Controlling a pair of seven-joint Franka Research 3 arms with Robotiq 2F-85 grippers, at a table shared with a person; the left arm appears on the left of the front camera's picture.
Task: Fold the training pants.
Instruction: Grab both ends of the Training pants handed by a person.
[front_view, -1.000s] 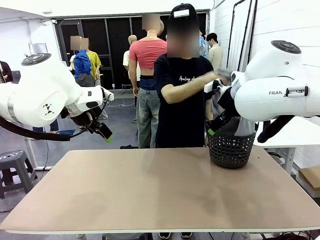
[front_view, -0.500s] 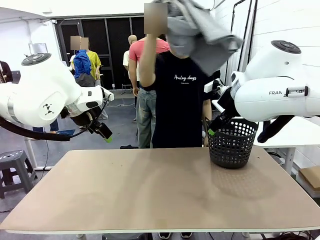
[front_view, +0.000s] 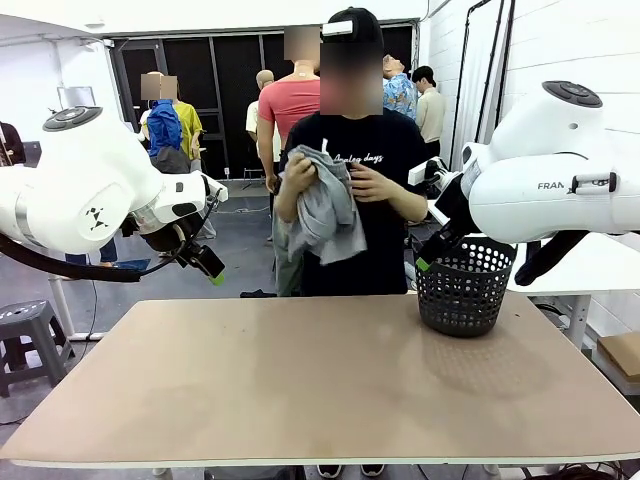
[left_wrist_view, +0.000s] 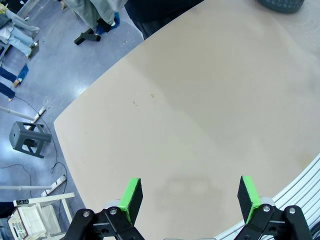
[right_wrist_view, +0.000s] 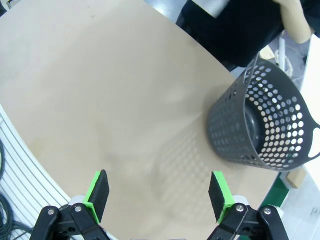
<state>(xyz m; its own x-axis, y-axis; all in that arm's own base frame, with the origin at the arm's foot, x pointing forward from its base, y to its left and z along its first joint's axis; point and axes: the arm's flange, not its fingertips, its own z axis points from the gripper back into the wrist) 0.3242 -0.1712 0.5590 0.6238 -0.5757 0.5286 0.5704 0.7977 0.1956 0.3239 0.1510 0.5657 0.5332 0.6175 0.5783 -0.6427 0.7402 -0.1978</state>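
Tan board tops the bare table (front_view: 320, 390) in the foreground, with a white robot arm raised at either side of it. The left gripper (left_wrist_view: 190, 196) hangs over the table's left part, its green-padded jaws spread wide and holding nothing. The right gripper (right_wrist_view: 159, 196) hovers over the right part, likewise spread wide and empty. Just beyond the right gripper, a black mesh basket (front_view: 465, 292) stands upright on the table near its far right corner. Behind the far edge, a person (front_view: 362, 250) in a black T-shirt and black cap stands facing the robot. The person clutches the light grey training pants (front_view: 325, 212) bunched against the chest, well above the tabletop and well apart from both grippers. One hand (front_view: 298, 176) grips the top of the bundle, while the other hand (front_view: 372, 184) touches its side. Farther back, other people stand on the grey workshop floor.
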